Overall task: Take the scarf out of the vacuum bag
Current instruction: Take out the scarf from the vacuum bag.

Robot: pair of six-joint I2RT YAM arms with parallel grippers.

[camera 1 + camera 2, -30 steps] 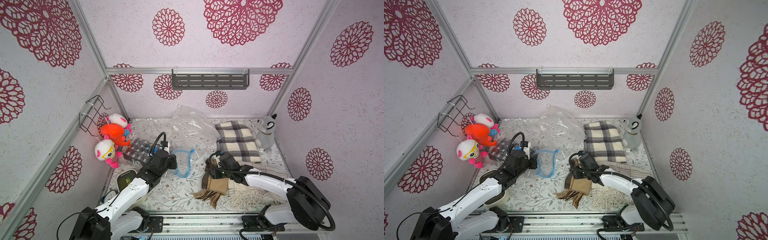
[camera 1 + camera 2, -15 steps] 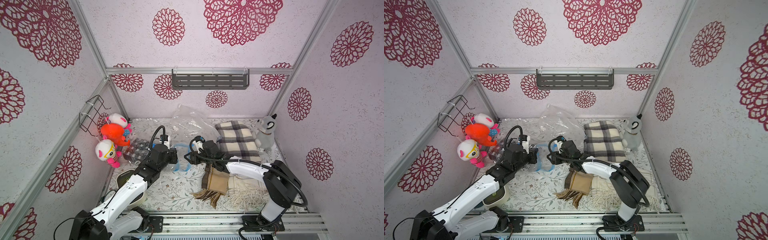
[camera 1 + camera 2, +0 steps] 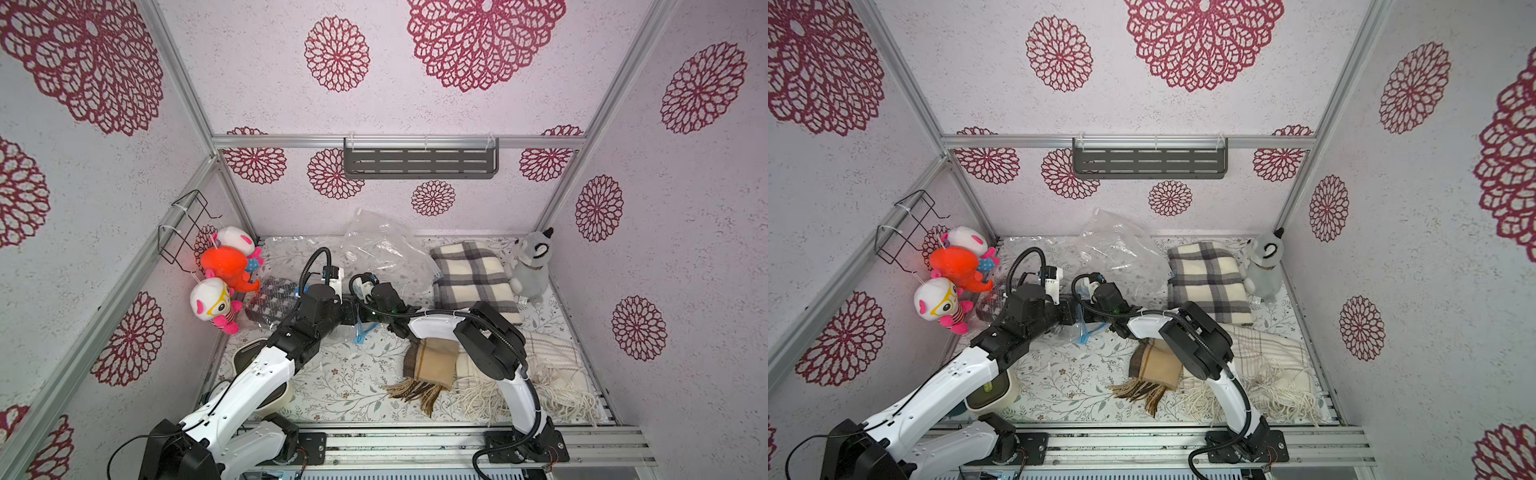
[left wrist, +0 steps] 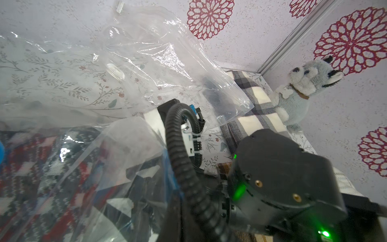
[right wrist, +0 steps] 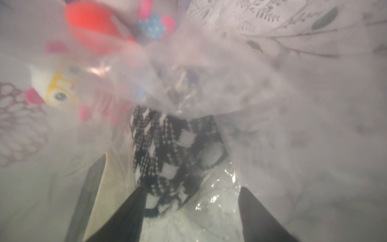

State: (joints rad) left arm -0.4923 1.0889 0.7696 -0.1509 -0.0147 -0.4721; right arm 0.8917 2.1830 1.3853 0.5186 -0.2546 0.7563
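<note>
The vacuum bag (image 3: 291,299) is clear plastic with a blue zip edge (image 3: 362,332) and lies at the left of the floor. Inside it is the scarf (image 3: 272,297), a black, white and red knit. My left gripper (image 3: 353,316) is shut on the bag's blue-edged mouth and holds it up. The right arm's wrist (image 3: 384,295) faces it from the right. In the right wrist view my right gripper (image 5: 192,201) stands open inside the bag's mouth. The scarf (image 5: 167,146) lies just ahead of its fingertips, and one finger (image 5: 129,213) is close to the scarf's end. Nothing is held between the fingers.
An empty clear bag (image 3: 382,249) is crumpled at the back. A plaid blanket (image 3: 473,278) and a grey plush (image 3: 530,262) lie back right. A tan scarf (image 3: 432,365) and a cream fringed one (image 3: 540,370) lie at the front. Plush toys (image 3: 226,266) hang left, with a cream bowl (image 3: 249,361) under my left arm.
My right arm left the tan scarf at the front and swung left and back to the bag's mouth, its jaws opening wider. My left gripper kept hold of the bag's edge.
</note>
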